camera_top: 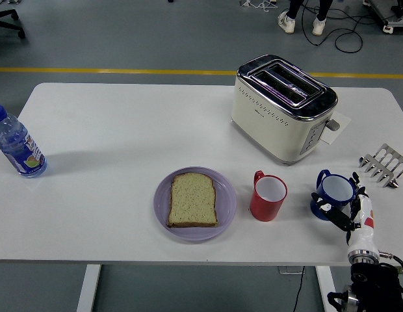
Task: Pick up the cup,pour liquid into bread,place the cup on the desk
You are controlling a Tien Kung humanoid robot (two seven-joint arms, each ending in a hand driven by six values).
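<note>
White tabletop point(123, 130) is carrying the blue cup point(334, 192) near its right front edge, with the right hand point(344, 211) holding its fingers point(322, 208) spread around the cup's upper body. Pickup appears to be starting; next, lifting and carrying the cup past the red cup point(268, 196) to the bread point(193, 199) on the purple plate point(227, 201).

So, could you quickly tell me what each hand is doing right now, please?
Left hand: not in view.
Right hand: fingers spread around the blue cup, reaching in from the near side; a firm grasp cannot be told.
</note>
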